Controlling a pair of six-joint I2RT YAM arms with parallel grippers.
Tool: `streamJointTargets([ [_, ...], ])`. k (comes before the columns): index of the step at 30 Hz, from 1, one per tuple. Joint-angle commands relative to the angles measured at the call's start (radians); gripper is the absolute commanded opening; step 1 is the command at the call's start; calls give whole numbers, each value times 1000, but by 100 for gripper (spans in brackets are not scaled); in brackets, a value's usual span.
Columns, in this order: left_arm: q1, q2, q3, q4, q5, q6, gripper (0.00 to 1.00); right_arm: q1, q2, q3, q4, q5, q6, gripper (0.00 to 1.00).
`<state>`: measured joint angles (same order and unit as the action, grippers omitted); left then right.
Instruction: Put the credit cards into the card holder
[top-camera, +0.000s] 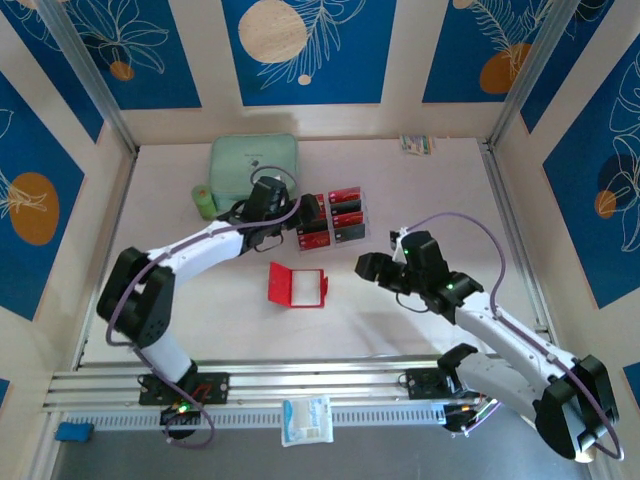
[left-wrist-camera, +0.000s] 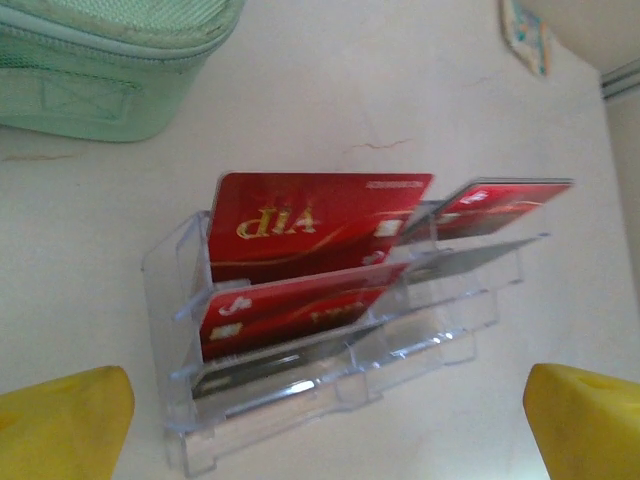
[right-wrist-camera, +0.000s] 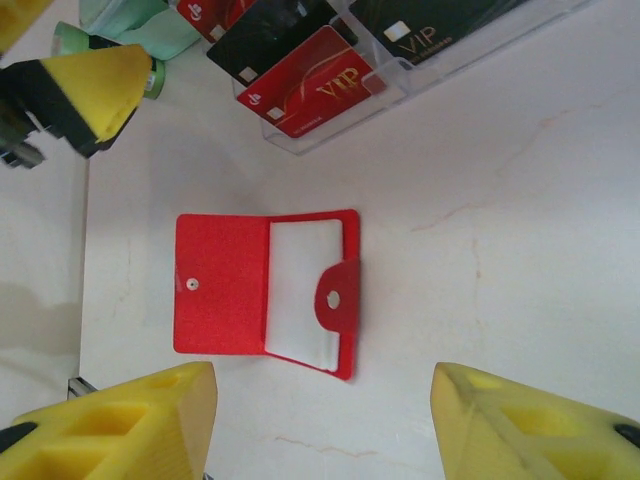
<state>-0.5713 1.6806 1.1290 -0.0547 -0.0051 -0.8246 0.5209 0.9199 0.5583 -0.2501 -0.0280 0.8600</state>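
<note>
Pale tabletop (top-camera: 440, 180), boxed in by blue leaf-print wall panels. Card holder (right-wrist-camera: 265, 295) lies open and flat mid-table between the two arms, snap tab folded over the pale sleeves. The sleeves are plainly visible, with no card in them. Credit cards (left-wrist-camera: 320, 225) stand in a clear tiered rack (left-wrist-camera: 300, 395) further back: red and black, gold VIP print. Their lower halves are hidden behind the rack's tiers and the right-hand column is blurred and overlapped, so the count is unclear. Left gripper (left-wrist-camera: 330, 420) has jaws spread fully, empty, lined up on the rack's front. Just its yellow fingertip corners make it into its wrist view, and from above it covers the rack's left end. Right gripper (right-wrist-camera: 325, 425) hangs near the holder, to its right in the top view, not touching. Its jaws are well apart, gripping nothing, pads cut off by the frame edge. Mint-green zip case (top-camera: 254, 160) sits behind the rack, cropped in the left wrist view.
</note>
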Motion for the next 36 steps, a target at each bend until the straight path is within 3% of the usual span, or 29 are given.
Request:
streamJointTargets([
  [1,5,62,53,19,-47,31,100,-22,-46,-16,-122,-44,-37,59],
  [10,4,201,181,22,-59,71,100,-62,-167,-56,-224,-75,-39,59],
  [27,-76,502,562,46,121,26,100,-159,-306,-75,-359,-143,-64,59],
  [31,-81,482,552,69,154,12,100,-172,-296,-75,-361,-187,-66,59],
  [36,-81,369,424,132,190,-34,100,-171,-238,-60,-340,-243,-79,59],
])
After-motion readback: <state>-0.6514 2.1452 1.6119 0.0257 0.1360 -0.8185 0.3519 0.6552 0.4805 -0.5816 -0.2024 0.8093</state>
